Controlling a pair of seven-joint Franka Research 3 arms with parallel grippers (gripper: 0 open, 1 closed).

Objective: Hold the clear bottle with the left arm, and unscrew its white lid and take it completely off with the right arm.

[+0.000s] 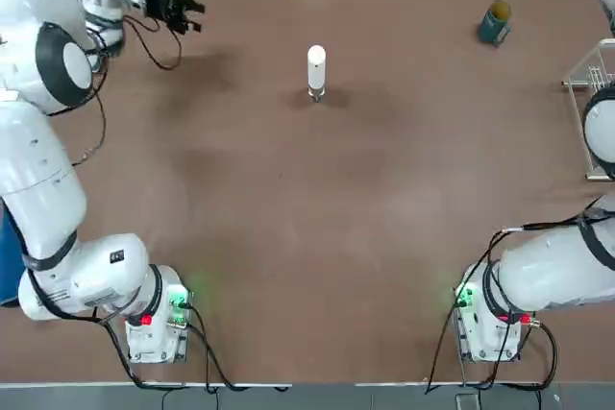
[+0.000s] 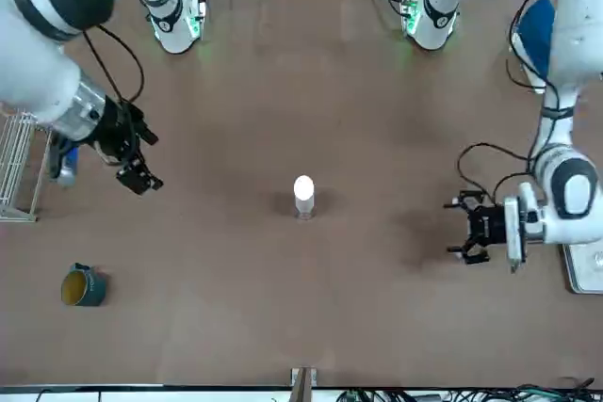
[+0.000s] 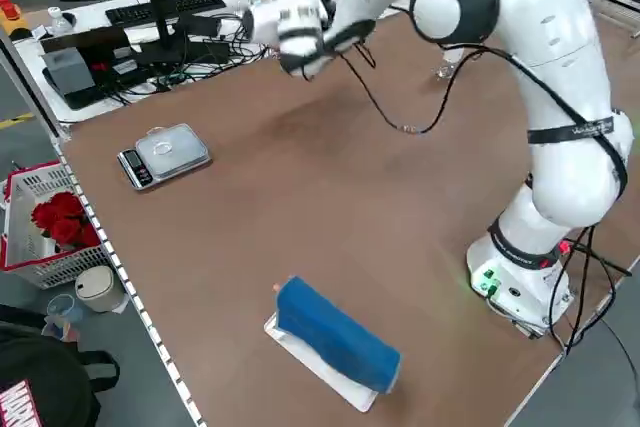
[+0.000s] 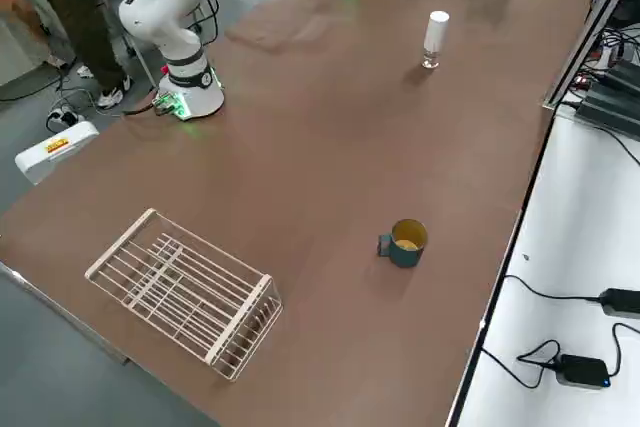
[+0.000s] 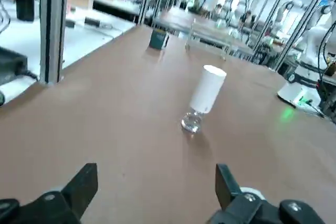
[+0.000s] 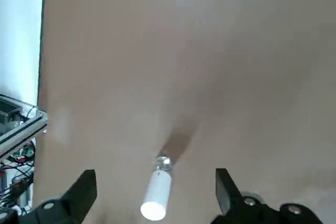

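two glossy white jointed arms, the left arm (image 1: 43, 156) and the right arm (image 1: 562, 266), with black joint bands, loose black cables, green-lit bases with red fittings, and black two-fingered tools.

Quick count of what's on the table: one clear bottle (image 1: 315, 94) standing upright around the middle, toward 12 o'clock in the top view, with one white lid (image 1: 316, 65) on it. One teal mug (image 1: 495, 23) up at about 2 o'clock. One wire rack (image 4: 185, 290) at 3 o'clock, at the edge. Two robot arms, so two grippers: the left gripper (image 1: 188, 14) up at 10 o'clock, fingers spread, and the right gripper (image 2: 139, 173), also spread, up at about 1 o'clock. Over on the left side there's one small scale (image 3: 164, 154), one blue roll (image 3: 336, 334) on one white tray, and one basket (image 3: 52, 227) of red flowers past the table edge.
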